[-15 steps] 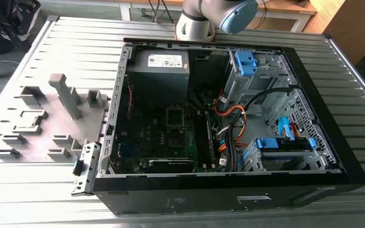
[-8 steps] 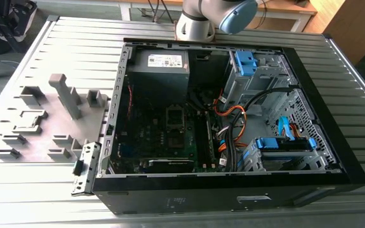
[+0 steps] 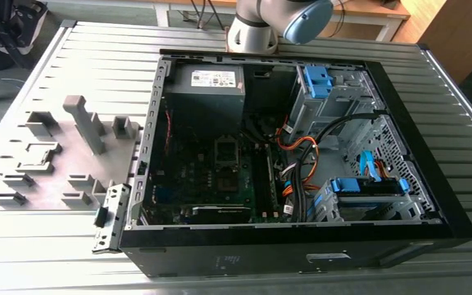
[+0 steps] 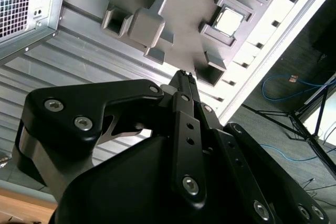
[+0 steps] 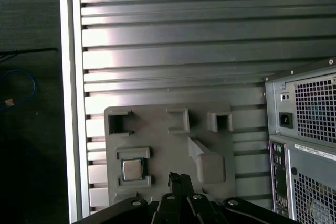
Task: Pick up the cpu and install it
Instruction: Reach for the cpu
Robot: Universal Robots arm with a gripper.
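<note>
Cpu (image 5: 131, 169), small flat square tan-grey metallic chip: not yet picked up.
Seated in a recess of the grey plastic fixture plate (image 5: 157, 145) on the ribbed metal table (image 5: 184, 51), near the black pincer (image 5: 176, 177), apart from it; pincer tips together, empty.

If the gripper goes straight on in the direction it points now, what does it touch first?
Most likely the grey fixture plate, on a bare part beside the cpu, not the cpu itself. The gripper seems some way off it, so depth is uncertain.
</note>
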